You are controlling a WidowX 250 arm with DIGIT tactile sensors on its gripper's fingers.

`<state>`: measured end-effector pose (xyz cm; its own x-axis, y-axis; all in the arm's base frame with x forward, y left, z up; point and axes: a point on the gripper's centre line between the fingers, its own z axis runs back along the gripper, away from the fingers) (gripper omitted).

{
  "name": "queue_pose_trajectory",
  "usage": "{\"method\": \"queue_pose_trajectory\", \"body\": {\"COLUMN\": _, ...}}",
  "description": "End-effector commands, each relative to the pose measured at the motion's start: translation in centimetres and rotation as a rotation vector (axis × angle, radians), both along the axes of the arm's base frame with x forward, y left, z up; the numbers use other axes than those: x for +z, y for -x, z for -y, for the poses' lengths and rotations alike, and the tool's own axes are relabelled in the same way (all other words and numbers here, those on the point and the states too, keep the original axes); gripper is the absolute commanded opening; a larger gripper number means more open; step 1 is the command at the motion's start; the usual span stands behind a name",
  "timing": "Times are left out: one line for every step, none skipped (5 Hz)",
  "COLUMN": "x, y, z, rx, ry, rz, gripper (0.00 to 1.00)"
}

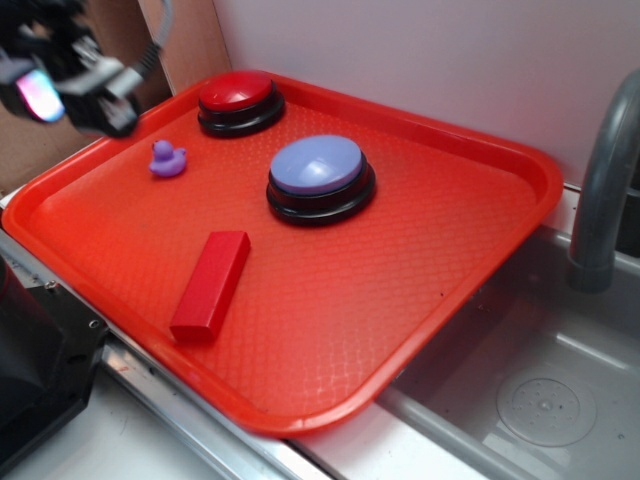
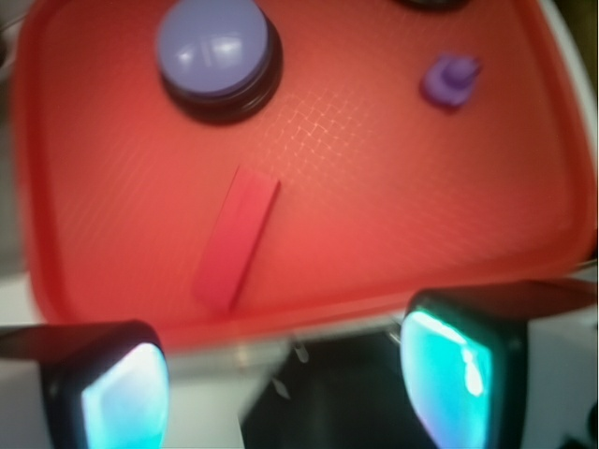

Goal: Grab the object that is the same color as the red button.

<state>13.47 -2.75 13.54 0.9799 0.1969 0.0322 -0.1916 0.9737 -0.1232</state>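
Observation:
A plain red rectangular block (image 1: 211, 286) lies flat on the red tray (image 1: 420, 290), near its front left edge. It also shows in the wrist view (image 2: 237, 237), mid-frame. The red button (image 1: 238, 101), a glossy red dome on a black base, sits at the tray's far corner; only its black edge (image 2: 430, 4) shows in the wrist view. My gripper (image 1: 60, 85) hovers high at the upper left, off the tray's left side, far from the block. In the wrist view its fingertips (image 2: 126, 393) stand wide apart with nothing between them; the gripper (image 2: 285, 388) is open and empty.
A lavender-blue button (image 1: 320, 178) sits mid-tray behind the block, also in the wrist view (image 2: 217, 54). A small purple duck (image 1: 167, 159) stands at the tray's left, also in the wrist view (image 2: 450, 79). A sink basin (image 1: 540, 400) and grey faucet (image 1: 605, 180) are at right. My black base stands front left.

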Motion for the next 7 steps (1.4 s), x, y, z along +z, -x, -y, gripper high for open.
{"method": "queue_pose_trajectory", "body": {"x": -8.3, "y": -5.9, "z": 5.1, "rx": 0.081, "ry": 0.048, "rz": 0.002, "gripper": 1.0}}
{"method": "queue_pose_trajectory", "body": {"x": -9.9, "y": -4.9, "z": 5.8, "rx": 0.102, "ry": 0.023, "rz": -0.026, "gripper": 1.0}}
{"method": "queue_pose_trajectory", "body": {"x": -10.2, "y": -2.4, "z": 5.3, "rx": 0.112, "ry": 0.016, "rz": -0.006, "gripper": 1.0}}
{"method": "queue_pose_trajectory", "body": {"x": -8.8, "y": -1.5, "z": 5.0, "rx": 0.104, "ry": -0.011, "rz": 0.022, "gripper": 1.0}}
{"method": "queue_pose_trajectory", "body": {"x": -4.9, "y": -0.4, "z": 3.7, "rx": 0.139, "ry": -0.09, "rz": 0.083, "gripper": 1.0}}
{"method": "queue_pose_trajectory", "body": {"x": -4.1, "y": -0.4, "z": 3.0, "rx": 0.195, "ry": -0.092, "rz": 0.045, "gripper": 1.0}}
{"method": "queue_pose_trajectory", "body": {"x": -4.1, "y": -0.4, "z": 3.0, "rx": 0.195, "ry": -0.092, "rz": 0.045, "gripper": 1.0}}
